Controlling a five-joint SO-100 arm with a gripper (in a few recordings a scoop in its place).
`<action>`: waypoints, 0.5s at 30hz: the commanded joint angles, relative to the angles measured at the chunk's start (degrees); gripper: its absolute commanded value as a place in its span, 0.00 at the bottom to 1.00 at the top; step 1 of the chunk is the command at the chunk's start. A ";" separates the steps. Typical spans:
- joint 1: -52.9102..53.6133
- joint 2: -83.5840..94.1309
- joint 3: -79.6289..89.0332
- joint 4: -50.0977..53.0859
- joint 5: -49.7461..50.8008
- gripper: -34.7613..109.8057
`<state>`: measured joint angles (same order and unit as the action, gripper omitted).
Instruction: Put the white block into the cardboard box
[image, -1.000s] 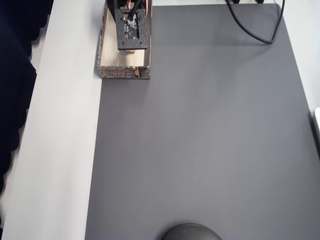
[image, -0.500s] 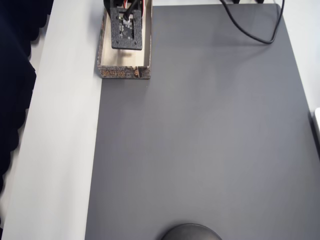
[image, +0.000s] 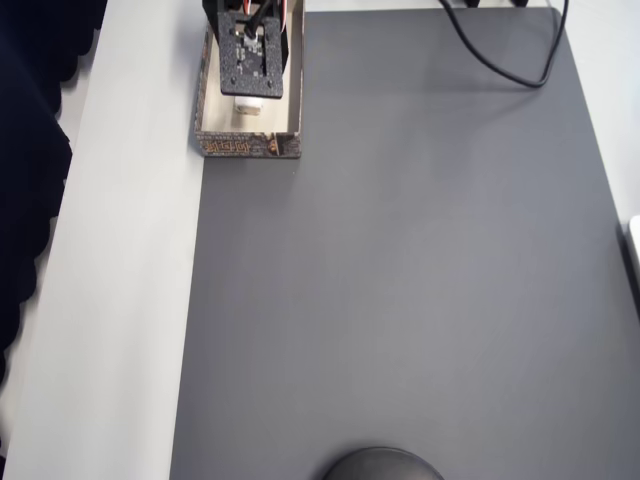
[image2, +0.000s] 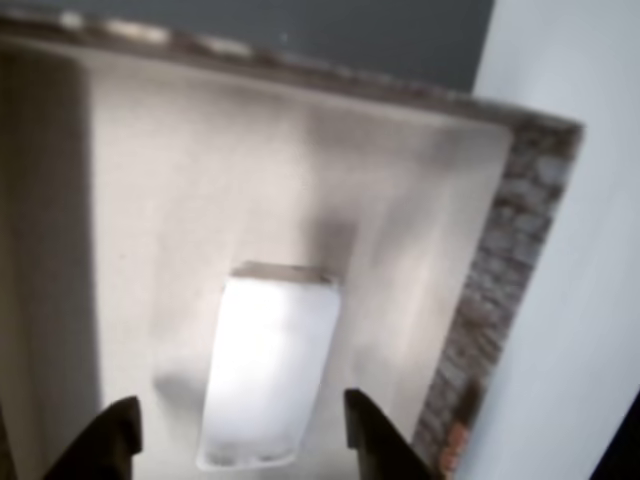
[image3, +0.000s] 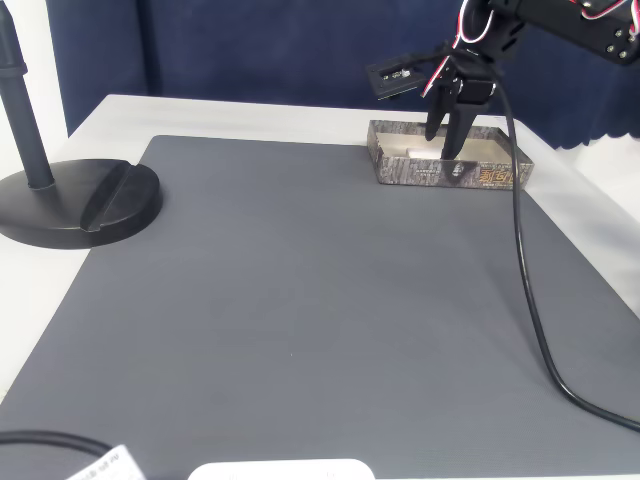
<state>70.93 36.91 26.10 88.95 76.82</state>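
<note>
With my gripper (image2: 235, 425) spread apart above the cardboard box (image2: 500, 290), the white block (image2: 268, 375) lies between the fingertips, long axis pointing away from me.

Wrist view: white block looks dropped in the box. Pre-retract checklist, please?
1. Small white oblong block lies on the floor of the shallow cardboard box: ok.
2. Black two-finger gripper open, fingertips apart on either side of the block: ok.
3. Fingers clear of the block's sides: ok, a gap shows on both sides in the wrist view.
4. Fingers above the box walls: cannot tell; in the fixed view they reach down to the box.
5. Black cable slack across the grey mat: ok.
</note>
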 joint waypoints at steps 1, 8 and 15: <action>-0.18 10.81 0.26 -0.70 -1.32 0.45; -1.58 16.70 2.72 1.41 -4.39 0.45; -6.06 29.18 18.98 5.98 -14.59 0.32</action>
<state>67.85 54.67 37.44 93.87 67.15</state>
